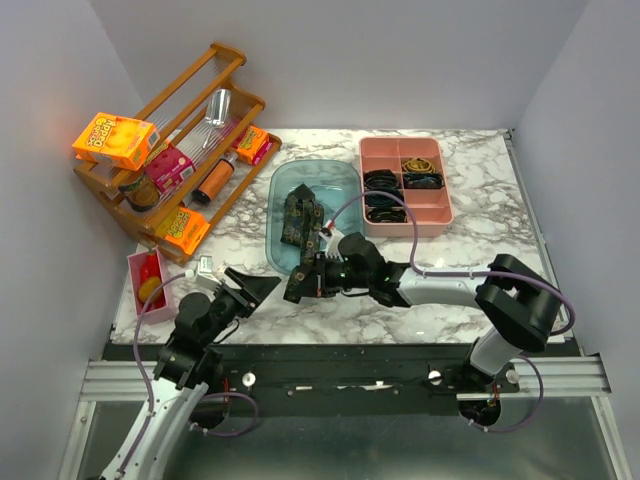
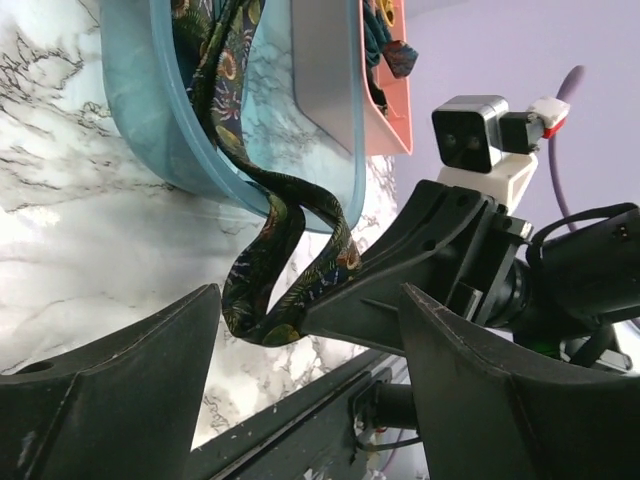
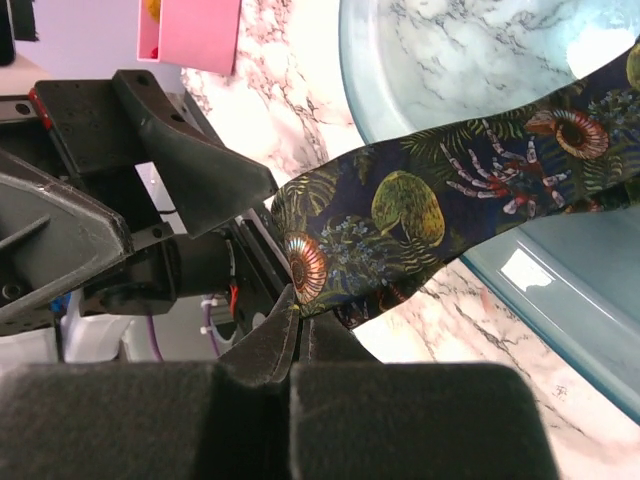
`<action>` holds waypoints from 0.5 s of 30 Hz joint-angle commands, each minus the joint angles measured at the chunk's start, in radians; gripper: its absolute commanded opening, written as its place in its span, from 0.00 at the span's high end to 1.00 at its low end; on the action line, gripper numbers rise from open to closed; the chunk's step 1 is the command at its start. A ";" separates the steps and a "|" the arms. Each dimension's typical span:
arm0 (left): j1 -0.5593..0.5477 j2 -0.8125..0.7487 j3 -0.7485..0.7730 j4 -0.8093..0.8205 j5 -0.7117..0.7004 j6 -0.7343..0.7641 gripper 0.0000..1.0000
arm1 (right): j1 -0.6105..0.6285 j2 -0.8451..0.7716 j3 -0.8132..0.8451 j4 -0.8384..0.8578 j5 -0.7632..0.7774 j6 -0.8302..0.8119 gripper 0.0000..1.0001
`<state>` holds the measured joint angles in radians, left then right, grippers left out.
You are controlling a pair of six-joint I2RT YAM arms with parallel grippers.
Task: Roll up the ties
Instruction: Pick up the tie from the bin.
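A dark tie (image 1: 300,215) printed with shells and leaves lies bunched in the blue tray (image 1: 340,185). One end hangs over the tray's near rim. My right gripper (image 1: 300,285) is shut on that end well above the marble. In the right wrist view the fingertips (image 3: 290,335) pinch the tie (image 3: 420,220) at its edge. My left gripper (image 1: 252,290) is open and empty, just left of the held end. In the left wrist view its jaws (image 2: 310,300) stand wide on either side of the tie's loop (image 2: 270,270) without touching it.
A wooden rack (image 1: 170,150) with boxes and cans stands at the back left. A pink compartment tray (image 1: 405,185) with dark bands sits right of the blue tray. A small pink bin (image 1: 148,285) is at the near left edge.
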<state>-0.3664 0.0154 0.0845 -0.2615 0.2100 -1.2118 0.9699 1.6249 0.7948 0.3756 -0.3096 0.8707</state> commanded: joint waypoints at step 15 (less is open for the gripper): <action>-0.002 0.192 -0.072 0.134 0.029 -0.048 0.25 | -0.088 0.066 -0.097 0.261 -0.148 0.198 0.99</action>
<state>-0.3668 0.2283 0.0696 -0.2058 0.2157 -1.2541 0.8978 1.6585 0.7151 0.5499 -0.4065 1.0218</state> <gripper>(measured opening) 0.753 0.022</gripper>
